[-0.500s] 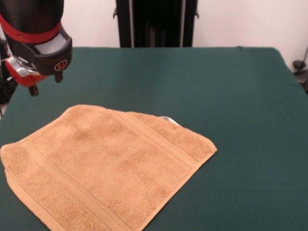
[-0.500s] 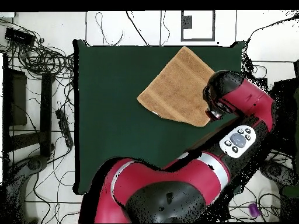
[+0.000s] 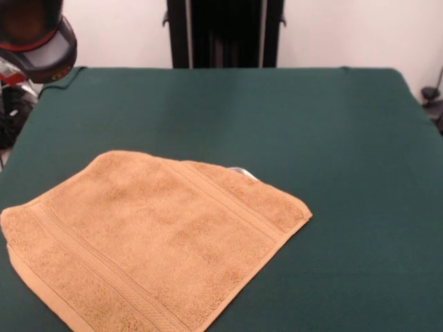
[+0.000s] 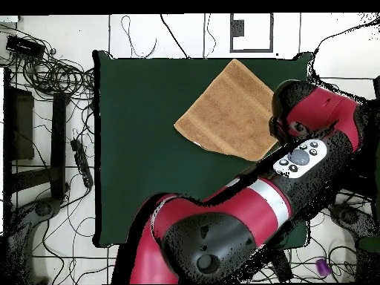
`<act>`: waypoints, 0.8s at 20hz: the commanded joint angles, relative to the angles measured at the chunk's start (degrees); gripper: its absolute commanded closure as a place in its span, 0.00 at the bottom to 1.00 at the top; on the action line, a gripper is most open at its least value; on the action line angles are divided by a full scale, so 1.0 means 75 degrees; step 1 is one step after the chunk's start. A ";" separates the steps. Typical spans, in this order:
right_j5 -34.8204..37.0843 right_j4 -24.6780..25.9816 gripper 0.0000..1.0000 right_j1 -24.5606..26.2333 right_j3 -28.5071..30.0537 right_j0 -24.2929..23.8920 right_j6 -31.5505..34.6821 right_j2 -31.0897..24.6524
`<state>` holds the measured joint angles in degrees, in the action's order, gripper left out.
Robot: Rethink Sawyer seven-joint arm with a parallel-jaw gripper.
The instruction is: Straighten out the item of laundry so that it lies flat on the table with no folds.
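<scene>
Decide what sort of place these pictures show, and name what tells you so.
Probably a robotics lab: a red robot arm at a green-covered table holding one towel, with loose cables on the floor.

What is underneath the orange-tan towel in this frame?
The orange-tan terry-cloth towel lies spread on the dark green felt table. A small white bit, probably a label, peeks from under its far edge. Anything else beneath is covered, though no bulge shows.
</scene>
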<state>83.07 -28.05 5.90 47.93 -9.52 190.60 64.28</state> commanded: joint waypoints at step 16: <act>0.0591 0.0271 0.00 0.0485 -0.0959 -0.0123 0.0984 0.0235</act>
<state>86.01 -27.57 9.06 44.57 -10.25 190.60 67.51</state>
